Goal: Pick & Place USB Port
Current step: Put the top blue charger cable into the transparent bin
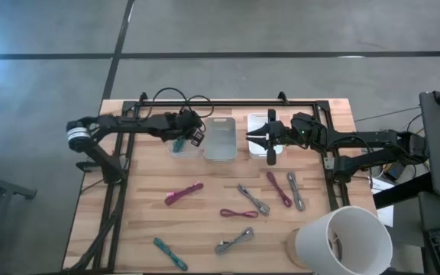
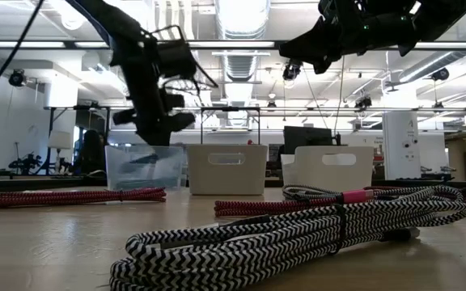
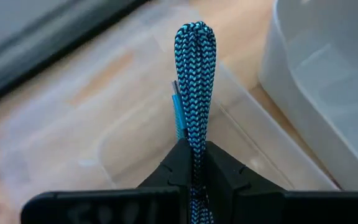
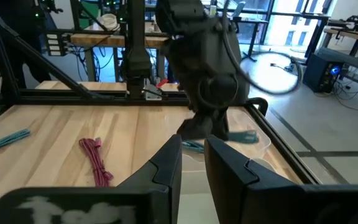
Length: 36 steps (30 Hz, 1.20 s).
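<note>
Both arms are stretched in toward the middle of the far side of the table, wrists pointing at each other. Left arm reaches across from its base on the left edge, elbow high, and the left gripper [image 1: 180,142] is tipped downward with its 2 fingers [image 3: 225,171] pinched almost together, a blue braided cable [image 3: 194,74] clamped between them and sticking out past the tips. Right arm comes in from the right side, forearm about level, right gripper [image 1: 262,137] hanging above the table with its 2 fingers [image 4: 166,165] parallel, a narrow gap between them, nothing in it.
</note>
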Each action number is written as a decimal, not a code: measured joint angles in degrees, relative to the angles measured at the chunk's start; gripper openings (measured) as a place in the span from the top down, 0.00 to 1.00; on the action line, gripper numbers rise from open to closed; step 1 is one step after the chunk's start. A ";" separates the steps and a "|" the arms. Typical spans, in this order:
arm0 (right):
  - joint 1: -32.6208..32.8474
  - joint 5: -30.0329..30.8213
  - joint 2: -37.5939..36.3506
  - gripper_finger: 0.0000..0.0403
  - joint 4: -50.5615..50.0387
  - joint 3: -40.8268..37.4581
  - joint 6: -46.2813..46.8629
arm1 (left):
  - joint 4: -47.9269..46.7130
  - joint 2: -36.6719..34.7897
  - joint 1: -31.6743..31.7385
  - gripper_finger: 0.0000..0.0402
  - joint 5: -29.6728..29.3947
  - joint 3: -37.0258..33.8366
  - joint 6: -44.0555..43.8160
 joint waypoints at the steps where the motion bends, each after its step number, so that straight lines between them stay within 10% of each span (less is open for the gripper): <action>1: -0.02 0.00 0.00 0.84 0.00 0.00 0.00 | 0.02 0.76 0.10 0.93 0.91 0.02 -0.43; 36: 0.00 0.00 0.00 0.84 -0.02 0.00 0.00 | 2.12 5.56 0.85 0.80 5.44 0.00 -2.27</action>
